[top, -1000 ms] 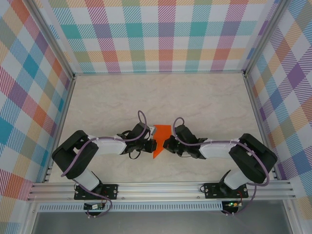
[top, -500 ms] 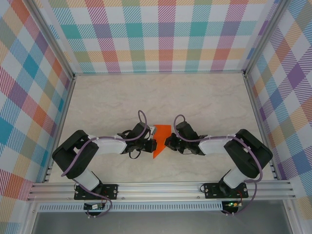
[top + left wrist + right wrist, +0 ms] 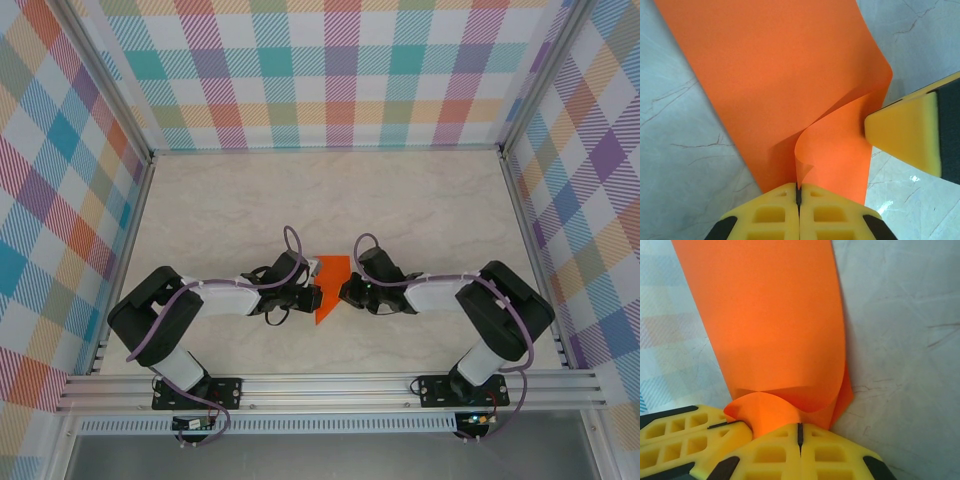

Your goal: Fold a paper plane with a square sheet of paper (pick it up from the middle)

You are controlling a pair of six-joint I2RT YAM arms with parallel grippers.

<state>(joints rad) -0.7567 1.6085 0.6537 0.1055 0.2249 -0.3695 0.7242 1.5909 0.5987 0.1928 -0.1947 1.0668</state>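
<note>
Orange square sheet of paper (image 3: 330,282), long axis running away from the bases, pinched by left gripper (image 3: 798,190) and pressed along the fold by right gripper (image 3: 799,431), both clenched, equally near

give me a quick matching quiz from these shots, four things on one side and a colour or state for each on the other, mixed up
Things:
1. left gripper
2. right gripper
3. square sheet of paper
4. table

States:
A. pale marbled surface
B. shut and pressing on the sheet's right side, seen from above
C. bright orange, curled
D. shut on the sheet's left side, seen from above

Pairs: 1-D, 2-B, 3-C, 4-A
</note>
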